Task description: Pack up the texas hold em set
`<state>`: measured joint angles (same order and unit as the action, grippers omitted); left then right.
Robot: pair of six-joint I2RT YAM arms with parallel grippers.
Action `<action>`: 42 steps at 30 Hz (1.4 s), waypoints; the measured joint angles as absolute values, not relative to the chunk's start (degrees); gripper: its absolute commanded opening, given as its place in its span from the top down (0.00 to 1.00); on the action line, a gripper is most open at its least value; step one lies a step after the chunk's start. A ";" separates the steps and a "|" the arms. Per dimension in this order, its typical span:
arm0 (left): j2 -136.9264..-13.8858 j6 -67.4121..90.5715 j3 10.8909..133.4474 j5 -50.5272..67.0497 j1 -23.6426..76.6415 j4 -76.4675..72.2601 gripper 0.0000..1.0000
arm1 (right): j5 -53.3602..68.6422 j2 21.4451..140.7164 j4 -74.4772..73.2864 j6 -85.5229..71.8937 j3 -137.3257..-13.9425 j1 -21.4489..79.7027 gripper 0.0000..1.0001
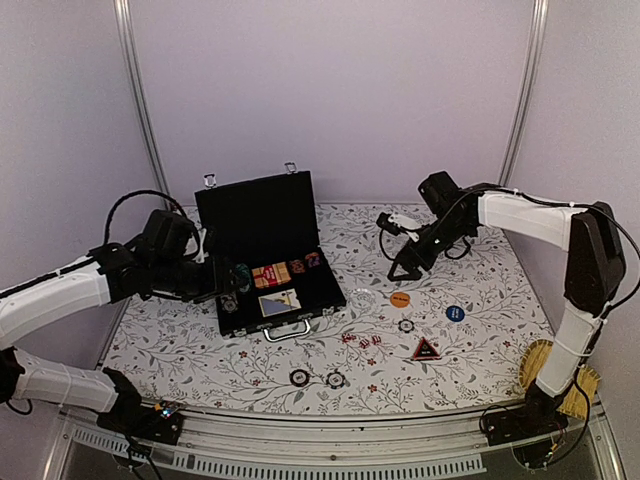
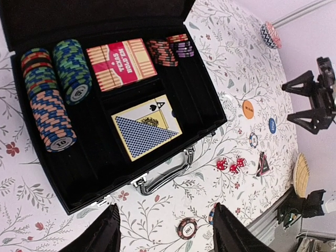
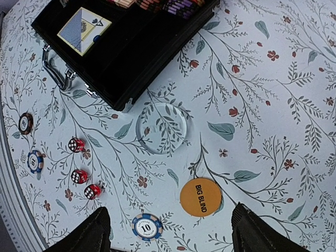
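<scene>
Right wrist view: your right gripper [image 3: 169, 228] hangs over the tablecloth [image 3: 273, 105], its fingers wide apart and empty. The orange disc [image 3: 200, 197] lies flat just ahead, between the finger lines. It looks thin, stiff and light, so pinch it across the rim. It is round, with no long axis, and its lettering runs toward the gripper. The open briefcase [image 3: 131, 63] sits farther ahead. Your left gripper [image 2: 165, 231] is likewise spread and empty.

Pale lilac walls [image 1: 330, 90] — panels, it seems — enclose a floral-patterned table [image 1: 490, 270], evenly lit.
</scene>
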<state>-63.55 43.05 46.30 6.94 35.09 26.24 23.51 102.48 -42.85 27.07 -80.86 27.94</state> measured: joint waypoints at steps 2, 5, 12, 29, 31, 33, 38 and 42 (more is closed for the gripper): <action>-65.08 42.65 47.35 6.37 36.36 26.44 0.40 | 23.09 106.17 -45.12 27.55 -84.58 28.49 0.23; -68.12 42.22 47.64 5.54 38.04 26.50 0.40 | 22.55 111.13 -47.70 28.36 -89.08 29.71 0.23; -71.42 42.04 47.62 5.23 40.71 25.54 0.40 | 19.64 117.38 -51.68 30.35 -93.14 34.41 0.18; -73.78 42.06 47.42 5.56 42.37 21.82 0.39 | 15.90 129.84 -56.40 29.34 -104.60 36.62 0.08; -74.11 42.04 47.42 5.58 42.37 21.67 0.39 | 15.90 130.26 -56.51 29.32 -104.75 36.86 0.08; -74.39 42.04 47.42 5.61 42.39 21.67 0.39 | 15.77 130.61 -56.60 29.32 -104.77 37.19 0.08; -74.78 42.06 47.40 5.61 42.39 21.65 0.39 | 14.11 131.02 -56.55 29.12 -105.19 38.24 0.10; -74.78 42.04 47.35 5.56 42.39 21.65 0.39 | 12.21 131.26 -56.47 28.49 -105.49 38.92 0.10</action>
<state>-74.78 42.04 47.35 5.56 42.39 21.65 12.21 131.26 -56.47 28.49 -105.49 38.92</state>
